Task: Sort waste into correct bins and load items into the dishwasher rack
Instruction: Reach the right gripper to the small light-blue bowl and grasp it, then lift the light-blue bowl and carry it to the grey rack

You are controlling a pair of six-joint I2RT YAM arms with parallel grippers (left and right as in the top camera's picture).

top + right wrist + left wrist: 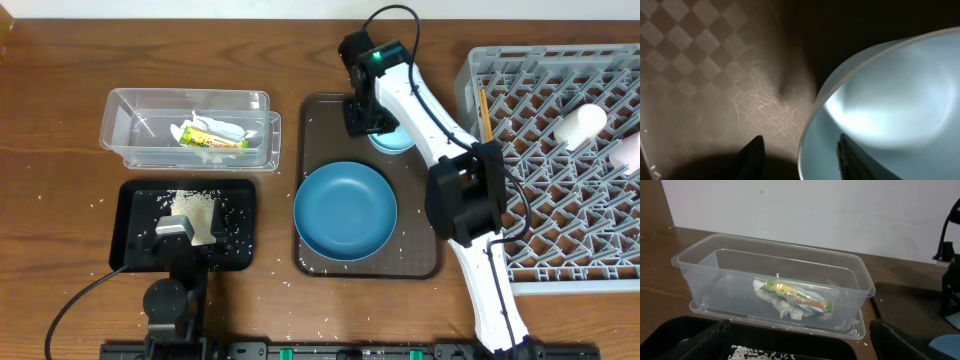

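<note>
The grey dishwasher rack (560, 170) fills the right side of the table and holds the small white cup (580, 124) and the small pink cup (630, 150) near its far right, with the wooden chopsticks (484, 112) by its left wall. Left of it lies the brown serving tray (325, 130), carrying the large dark-blue bowl (345, 210) at its near end and the small light-blue bowl (392, 141) at its far end. The black tray (133, 215) sits at the near left with the rice pile (195, 208) on it; loose grains dot the table around it. Just behind it, the clear container (125, 120) holds the crumpled tissue with its yellow-green wrapper (790, 297). The right gripper (801, 160) straddles the light-blue bowl's rim, one finger inside and one outside, its jaws partly apart and the outer finger not touching the wall. The left gripper (185, 232) hovers over the black tray, jaws spread wide and empty.
</note>
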